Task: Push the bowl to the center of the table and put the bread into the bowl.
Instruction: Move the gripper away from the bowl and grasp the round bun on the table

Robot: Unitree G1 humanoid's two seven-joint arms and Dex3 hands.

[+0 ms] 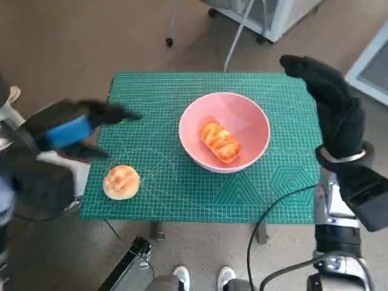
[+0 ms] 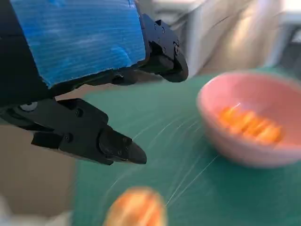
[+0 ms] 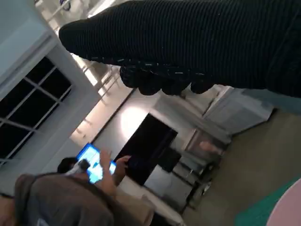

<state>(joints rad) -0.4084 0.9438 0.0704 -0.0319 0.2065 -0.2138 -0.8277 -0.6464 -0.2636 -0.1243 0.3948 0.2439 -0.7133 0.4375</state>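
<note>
A pink bowl [image 1: 242, 121] stands near the middle of the green mat [image 1: 170, 188], a little to the right, with an oblong glazed bread [image 1: 220, 141] lying inside it. A round bun [image 1: 121, 182] lies on the mat's near left corner. My left hand [image 1: 76, 129] hovers blurred over the mat's left edge, just beyond the bun, fingers apart and holding nothing. In the left wrist view the bowl [image 2: 235, 146] and bun [image 2: 136, 209] show beyond my fingers [image 2: 117, 146]. My right hand [image 1: 330, 100] is raised beside the table's right edge, fingers extended, empty.
The mat covers the small table. A black cable [image 1: 273, 212] loops off the near right edge. Shoes [image 1: 203, 277] of a person show below the table's front edge. A person [image 3: 61, 197] holding a lit phone sits in the right wrist view. Metal cart legs [image 1: 236, 36] stand behind the table.
</note>
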